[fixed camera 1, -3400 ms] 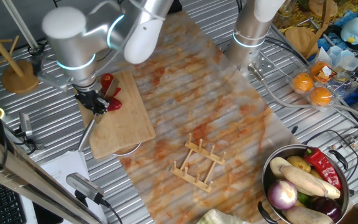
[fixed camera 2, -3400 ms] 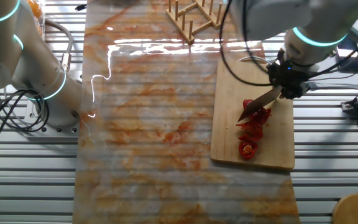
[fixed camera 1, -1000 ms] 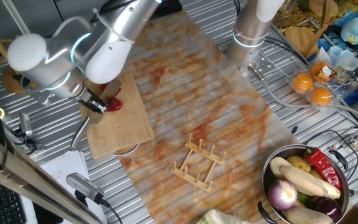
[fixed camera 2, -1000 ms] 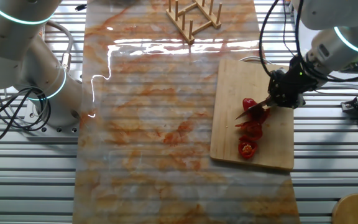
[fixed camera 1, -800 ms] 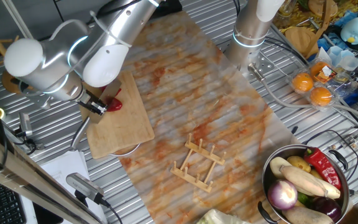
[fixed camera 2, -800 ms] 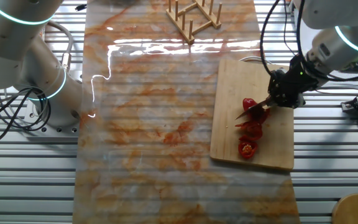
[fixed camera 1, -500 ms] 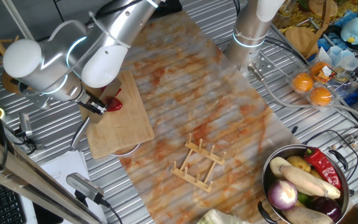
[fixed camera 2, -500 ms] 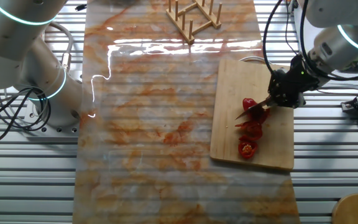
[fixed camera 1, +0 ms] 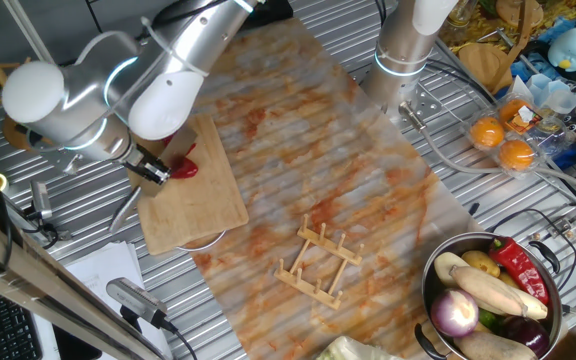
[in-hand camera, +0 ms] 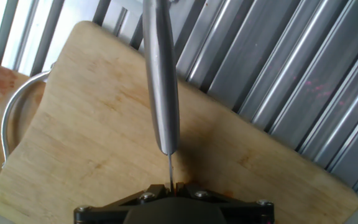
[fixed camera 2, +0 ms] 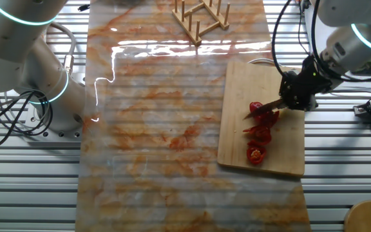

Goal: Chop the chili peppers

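At the right of the other fixed view, your black two-finger gripper (fixed camera 2: pixel 296 94) hangs over the pale bamboo cutting board (fixed camera 2: pixel 240 103), jaws clamped on the blade of a steel kitchen knife (fixed camera 2: pixel 265 107) whose tip reaches leftward and slightly down-frame to the glossy bright-red chili peppers (fixed camera 2: pixel 259 129).

The red pieces lie in a short line down the board's middle. The uppermost plump piece sits at the blade's tip, flatter cut slices lie just below it, and one open round piece sits nearest the board's lower edge. That line runs roughly top to bottom of the frame; the blade crosses it nearly at right angles. Whether the edge already touches the top piece cannot be told from here.

From the one fixed view, the same gripper (fixed camera 1: pixel 151 168) sits at the board's (fixed camera 1: pixel 208 195) left edge, the red pieces (fixed camera 1: pixel 182 166) just to its right; the silver arm hides most of them.

The hand view gives you only the knife (in-hand camera: pixel 160 81), seen along its spine and running straight up-frame over bare board (in-hand camera: pixel 86 143), with grey metal table slats (in-hand camera: pixel 291 93) beyond. No red flesh shows there, so you should judge the cut from the fixed cameras.

The next stroke likely falls on the uncut upper piece, directly beneath the blade.
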{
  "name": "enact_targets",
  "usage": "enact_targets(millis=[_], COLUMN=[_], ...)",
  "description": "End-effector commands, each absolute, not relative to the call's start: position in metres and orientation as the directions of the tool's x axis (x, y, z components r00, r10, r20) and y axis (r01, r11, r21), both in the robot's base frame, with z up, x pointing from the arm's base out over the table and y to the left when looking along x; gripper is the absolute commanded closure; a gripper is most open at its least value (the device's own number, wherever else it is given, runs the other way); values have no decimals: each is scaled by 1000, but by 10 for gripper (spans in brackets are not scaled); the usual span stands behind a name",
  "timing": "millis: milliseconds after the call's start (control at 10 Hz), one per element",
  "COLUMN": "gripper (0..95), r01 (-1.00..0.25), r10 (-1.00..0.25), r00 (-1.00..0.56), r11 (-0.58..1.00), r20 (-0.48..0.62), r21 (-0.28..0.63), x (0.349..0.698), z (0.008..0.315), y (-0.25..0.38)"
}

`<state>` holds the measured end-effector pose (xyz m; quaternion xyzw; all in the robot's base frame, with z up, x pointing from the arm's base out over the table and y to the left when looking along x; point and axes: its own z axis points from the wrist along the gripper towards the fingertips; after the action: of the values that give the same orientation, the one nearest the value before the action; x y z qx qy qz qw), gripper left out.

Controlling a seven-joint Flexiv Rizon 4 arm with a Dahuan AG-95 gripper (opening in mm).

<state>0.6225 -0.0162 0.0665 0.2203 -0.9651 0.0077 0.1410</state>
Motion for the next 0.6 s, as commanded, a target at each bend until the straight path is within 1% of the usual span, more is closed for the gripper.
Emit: enact_targets(millis=[100,400,600], gripper=[950,950,950], r01=[-440,-480,-513], r10=[-437,-479,-512], r00=[-868,-861,-851], r11=[897,876,858], r20=[234,171,118], r21=[44,40,21], x=[618,609,596], z=[68,78,83], y=[-19,-22,-26])
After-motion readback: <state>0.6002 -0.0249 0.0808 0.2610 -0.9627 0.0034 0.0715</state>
